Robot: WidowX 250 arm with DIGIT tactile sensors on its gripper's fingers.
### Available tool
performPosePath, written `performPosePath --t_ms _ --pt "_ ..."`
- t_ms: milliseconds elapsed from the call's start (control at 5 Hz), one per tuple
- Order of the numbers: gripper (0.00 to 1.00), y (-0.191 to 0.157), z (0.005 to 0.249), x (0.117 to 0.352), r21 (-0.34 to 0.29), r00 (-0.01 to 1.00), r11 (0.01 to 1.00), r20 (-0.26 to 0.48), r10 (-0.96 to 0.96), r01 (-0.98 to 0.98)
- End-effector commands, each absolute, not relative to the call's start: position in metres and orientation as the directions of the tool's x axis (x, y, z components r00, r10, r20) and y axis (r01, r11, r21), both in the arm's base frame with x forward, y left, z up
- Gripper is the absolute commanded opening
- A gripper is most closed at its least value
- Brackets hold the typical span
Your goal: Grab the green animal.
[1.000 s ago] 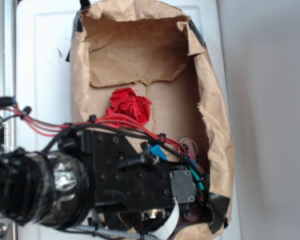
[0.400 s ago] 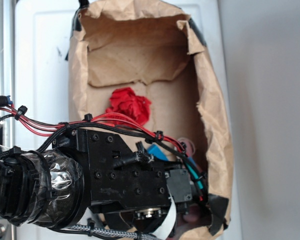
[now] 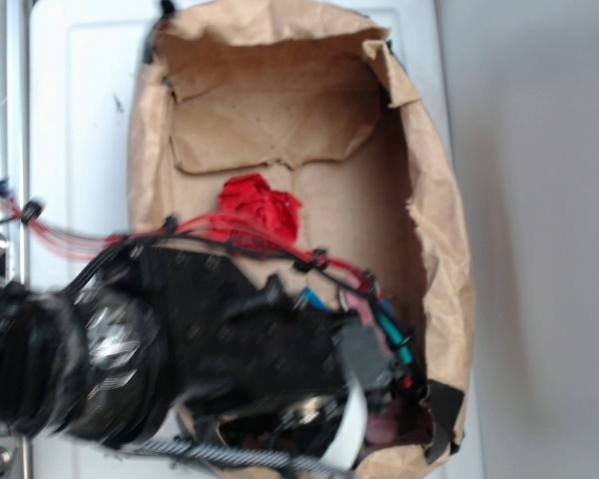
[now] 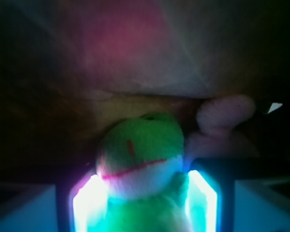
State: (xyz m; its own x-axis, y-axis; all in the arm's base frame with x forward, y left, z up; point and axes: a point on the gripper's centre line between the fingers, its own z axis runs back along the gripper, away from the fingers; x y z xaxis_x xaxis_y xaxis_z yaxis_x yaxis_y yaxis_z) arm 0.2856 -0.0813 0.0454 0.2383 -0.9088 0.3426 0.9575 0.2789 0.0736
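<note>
Blur covers most of my exterior view: the black arm comes in from 9 o'clock and reaches across the lower half of the frame toward 4 o'clock, its wrist end sunk into the near end of a brown paper bag that lies open on the white bench. Red cables run along the top of the arm. Inside the bag, at about 12 o'clock from the arm's body, I see a crumpled red thing on the bag floor, apart from the arm. At 5 o'clock, just past the wrist, a bit of pink shows in the bag's corner; I cannot tell from here what it is.

On my wrist view the gripper points into the dim bag interior. The green animal sits right between the two glowing fingers, its head with the white band and red stitched mouth poking out past them toward 12 o'clock, its lime body lower down between them. Both fingers lie against its sides, so I read the gripper as closed on the toy. A pink plush lies at 2 o'clock from the green head, just beside it.
</note>
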Motion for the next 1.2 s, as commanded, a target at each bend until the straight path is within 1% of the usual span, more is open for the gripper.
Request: performPosePath --t_ms 0,200,400,600,800,1000 --pt "0.00 -0.030 0.123 0.306 0.082 0.495 0.609 0.503 -0.708 0.789" --pt "0.00 -0.024 0.145 0.299 0.087 0.528 0.669 0.544 -0.652 0.738" --pt "0.00 -0.027 0.146 0.296 0.086 0.526 0.662 0.536 -0.661 0.745" --pt "0.00 -0.037 0.135 0.293 0.097 0.513 0.631 0.495 -0.702 0.770" --pt "1.00 -0.049 0.115 0.288 0.067 0.453 0.533 0.444 -0.773 0.843" --pt "1.00 -0.061 0.099 0.283 0.049 0.389 0.446 0.410 -0.825 0.894"
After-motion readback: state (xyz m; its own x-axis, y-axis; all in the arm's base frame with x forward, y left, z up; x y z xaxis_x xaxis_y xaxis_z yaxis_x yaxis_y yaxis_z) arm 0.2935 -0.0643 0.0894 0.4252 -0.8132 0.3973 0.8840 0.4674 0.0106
